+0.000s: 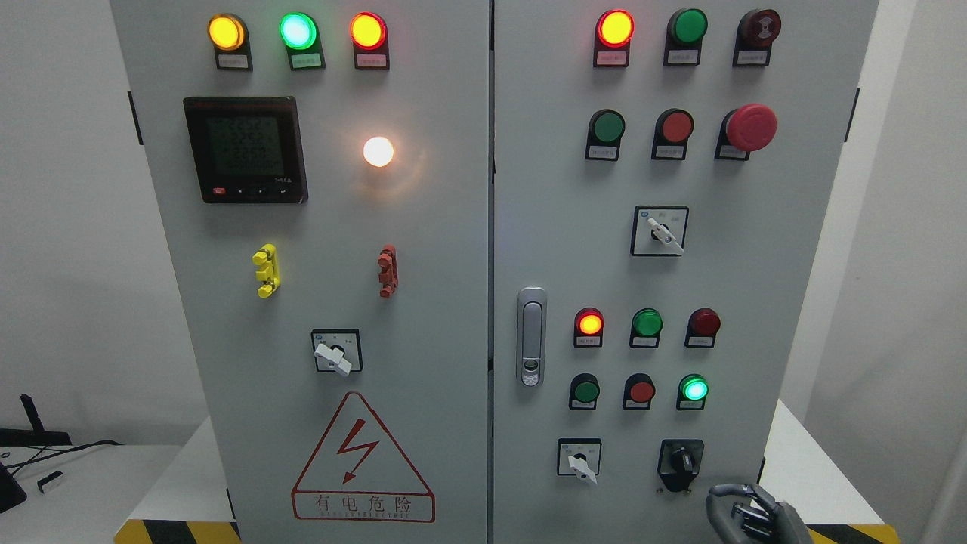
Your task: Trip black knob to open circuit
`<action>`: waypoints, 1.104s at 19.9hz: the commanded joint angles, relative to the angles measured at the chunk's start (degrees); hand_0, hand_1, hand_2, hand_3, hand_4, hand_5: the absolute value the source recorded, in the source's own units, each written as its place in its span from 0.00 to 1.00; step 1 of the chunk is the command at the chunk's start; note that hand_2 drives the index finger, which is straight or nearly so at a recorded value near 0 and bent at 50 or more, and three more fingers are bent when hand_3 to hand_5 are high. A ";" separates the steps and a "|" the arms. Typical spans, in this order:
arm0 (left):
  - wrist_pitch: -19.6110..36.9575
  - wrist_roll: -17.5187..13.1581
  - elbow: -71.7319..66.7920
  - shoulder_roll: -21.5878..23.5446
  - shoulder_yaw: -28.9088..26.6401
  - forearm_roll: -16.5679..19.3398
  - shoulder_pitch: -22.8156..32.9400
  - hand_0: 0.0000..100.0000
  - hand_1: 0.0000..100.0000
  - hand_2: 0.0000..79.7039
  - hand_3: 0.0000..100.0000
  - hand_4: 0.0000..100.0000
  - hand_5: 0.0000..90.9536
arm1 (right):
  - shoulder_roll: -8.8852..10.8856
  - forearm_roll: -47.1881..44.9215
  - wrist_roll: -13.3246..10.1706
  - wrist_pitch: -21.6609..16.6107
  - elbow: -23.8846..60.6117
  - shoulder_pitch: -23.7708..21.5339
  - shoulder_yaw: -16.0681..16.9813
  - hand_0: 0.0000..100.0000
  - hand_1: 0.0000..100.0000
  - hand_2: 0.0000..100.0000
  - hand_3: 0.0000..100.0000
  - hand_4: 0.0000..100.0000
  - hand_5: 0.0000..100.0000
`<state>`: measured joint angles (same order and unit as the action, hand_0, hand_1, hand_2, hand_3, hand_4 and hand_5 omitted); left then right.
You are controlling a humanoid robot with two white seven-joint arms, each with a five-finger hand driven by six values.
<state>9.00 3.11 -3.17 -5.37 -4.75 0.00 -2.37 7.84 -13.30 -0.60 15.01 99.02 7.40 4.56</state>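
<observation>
The black knob (682, 462) sits on a black plate at the lower right of the grey cabinet's right door (755, 264). My right hand (744, 510) rises from the bottom edge just below and right of the knob, fingers curled, a short gap away and holding nothing. The left arm is out of view.
A white selector switch (580, 462) sits left of the knob, and a row of push buttons and a lit green lamp (693, 389) sits above it. The silver door latch (531, 336) is at the door's left edge. A red mushroom stop button (750, 127) protrudes at the upper right.
</observation>
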 commanded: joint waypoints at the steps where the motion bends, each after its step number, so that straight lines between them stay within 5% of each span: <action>1: -0.03 0.05 0.00 0.01 0.00 1.76 0.00 0.12 0.39 0.00 0.00 0.00 0.00 | -0.02 -0.59 2.09 0.02 3.89 -2.91 3.52 0.60 0.70 0.51 1.00 1.00 0.92; 2: -0.03 0.05 0.00 -0.08 0.00 1.76 0.00 0.12 0.39 0.00 0.00 0.00 0.00 | 0.07 -0.67 3.23 0.02 4.94 -4.13 4.13 0.58 0.51 0.53 1.00 1.00 0.90; 4: -0.03 0.05 0.00 0.01 0.00 1.76 0.00 0.12 0.39 0.00 0.00 0.00 0.00 | 0.15 -2.68 4.73 0.02 7.75 -6.86 5.62 0.47 0.40 0.52 0.96 0.89 0.86; 7: -0.03 0.05 0.00 -0.08 0.00 1.76 0.00 0.12 0.39 0.00 0.00 0.00 0.00 | 1.90 -8.39 5.17 0.02 11.01 -11.86 7.38 0.23 0.17 0.43 0.64 0.59 0.58; 9: -0.03 0.05 0.00 0.01 0.00 1.76 0.00 0.12 0.39 0.00 0.00 0.00 0.00 | 2.53 -10.16 5.52 0.02 12.51 -15.38 8.61 0.08 0.12 0.37 0.55 0.48 0.46; 12: -0.03 0.05 0.00 0.01 0.00 1.76 0.00 0.12 0.39 0.00 0.00 0.00 0.00 | 2.44 -10.87 7.10 -0.07 14.00 -18.73 10.37 0.01 0.08 0.32 0.48 0.41 0.40; 22: -0.03 0.05 0.00 0.01 0.00 1.76 0.00 0.12 0.39 0.00 0.00 0.00 0.00 | 2.35 -10.96 7.72 0.02 16.38 -20.67 11.43 0.00 0.00 0.21 0.31 0.26 0.25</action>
<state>9.00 3.12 -3.16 -5.38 -4.75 0.00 -2.37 9.62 -23.66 7.05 14.95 111.14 -11.54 13.30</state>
